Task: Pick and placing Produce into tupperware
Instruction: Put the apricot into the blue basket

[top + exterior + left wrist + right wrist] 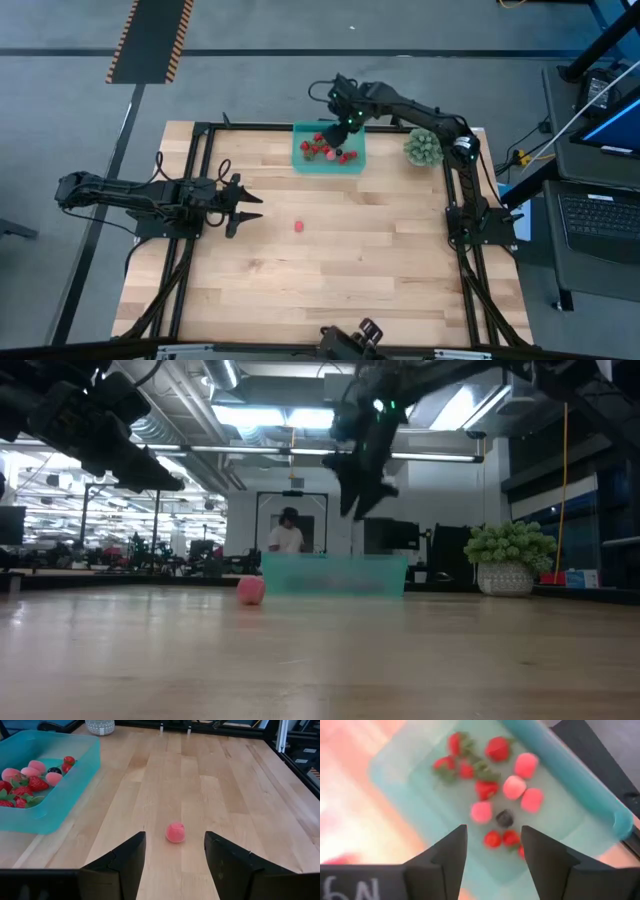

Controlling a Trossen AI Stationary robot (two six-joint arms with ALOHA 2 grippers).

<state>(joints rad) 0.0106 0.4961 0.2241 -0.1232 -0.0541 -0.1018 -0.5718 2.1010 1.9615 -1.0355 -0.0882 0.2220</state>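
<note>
Pink and alone, one piece of produce [298, 227] lies out on the bare wood near the middle of the bench [330, 290], well apart from everything else. That is the only piece you can see outside the container, so by the look of it the job is nearly finished and this berry is what you have left.

Your left claw [248, 206] hangs over the left side of the bench, pointed toward that pink piece. In its wrist view the berry [175, 832] sits ahead of and between the two fingers [227, 865], which stand moderately apart with nothing held. It looks the better placed of the two arms to fetch the straggler.

Farther back, against the far edge of the bench, the teal tupperware [303, 163] holds the rest: red strawberries with green tops, several pink pieces and one dark berry [504, 818], all inside its walls. Your right claw [347, 128] hovers above the container, and its wrist view looks straight down into it past parted, empty fingers [447, 855]; you can judge a piece has been let go there.

Beyond it, near the far right corner, stands the spiky green plant ball [423, 147], which is not part of the job.
</note>
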